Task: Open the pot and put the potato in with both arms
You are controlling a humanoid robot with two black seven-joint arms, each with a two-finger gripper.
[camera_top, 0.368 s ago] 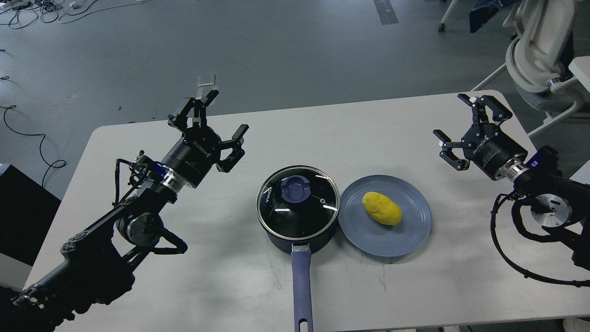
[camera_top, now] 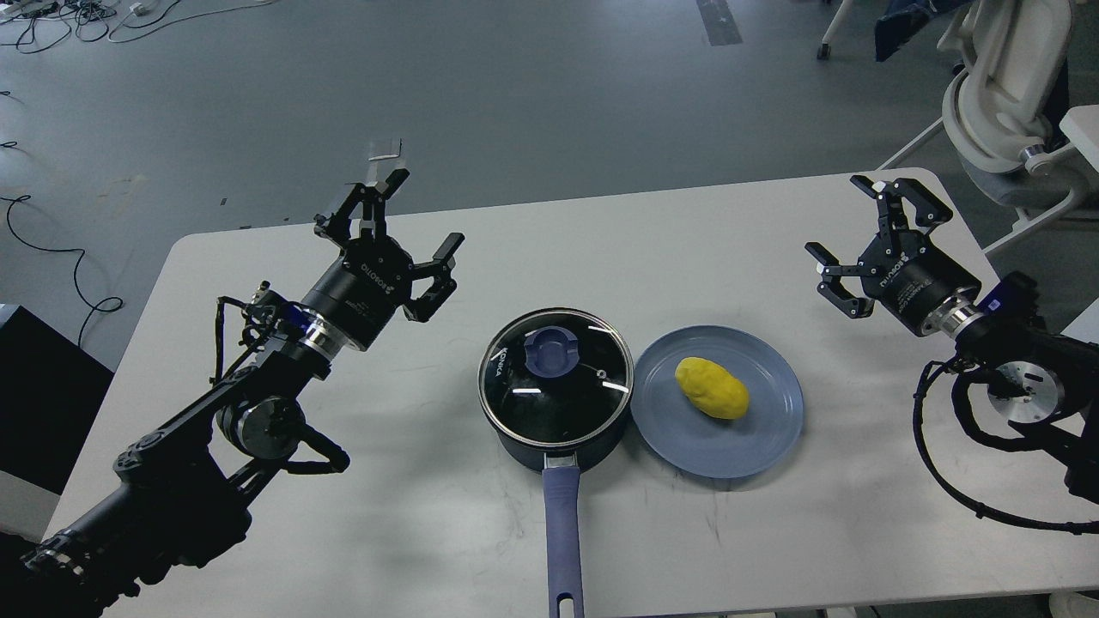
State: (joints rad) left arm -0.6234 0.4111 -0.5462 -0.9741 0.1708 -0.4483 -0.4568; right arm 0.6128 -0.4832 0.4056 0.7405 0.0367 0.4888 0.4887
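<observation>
Dark navy, the pot [camera_top: 556, 429] sits near the middle of the white tabletop [camera_top: 532, 240], closer to the front edge than the back. Its long blue-purple handle [camera_top: 562, 532] points straight toward the front edge. A round glass lid [camera_top: 555, 378] with a blue knob [camera_top: 550, 354] covers the pot, so the pot is shut.

Just to the right of the pot lies a flat blue-grey plate [camera_top: 755, 446], its rim touching or almost touching the pot's side. The yellow potato [camera_top: 712, 388] rests on the plate, a little above the plate's centre, lying at a slant.

The left arm [camera_top: 258, 386] comes in from the lower left corner and reaches up over the left part of the tabletop. Its hand [camera_top: 421, 215] hangs in the air to the upper left of the pot, well apart from the lid, with its two fingers spread wide and nothing between them.

The right arm [camera_top: 1004, 360] enters from the right edge. Its hand [camera_top: 863, 223] hovers above the right end of the tabletop, well apart from the plate and the potato, fingers likewise spread wide and empty.

Behind the tabletop is grey floor [camera_top: 515, 86], with a pale office chair [camera_top: 1004, 94] at the upper right and loose cables [camera_top: 51, 17] at the upper left.
</observation>
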